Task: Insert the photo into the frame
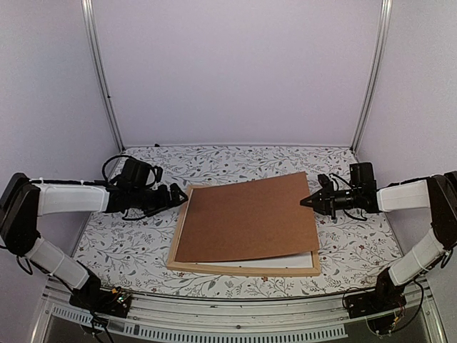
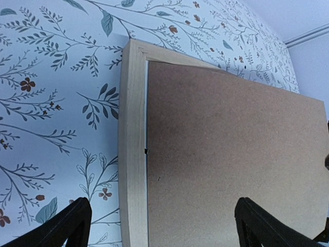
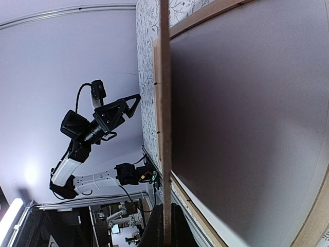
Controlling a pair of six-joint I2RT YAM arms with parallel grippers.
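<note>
Currently my right gripper (image 1: 308,201) pinches the backing board (image 1: 246,218) by its right edge, board stretching away over the frame (image 1: 243,270); left gripper (image 1: 182,194) spread wide beside the far rail

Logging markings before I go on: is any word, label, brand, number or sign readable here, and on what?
None readable. The brown backing board is plain, the wooden frame carries no mark, and the table cover shows only a leaf-and-flower print. The room glimpsed in the right wrist view is too small and blurred to read anything.
</note>
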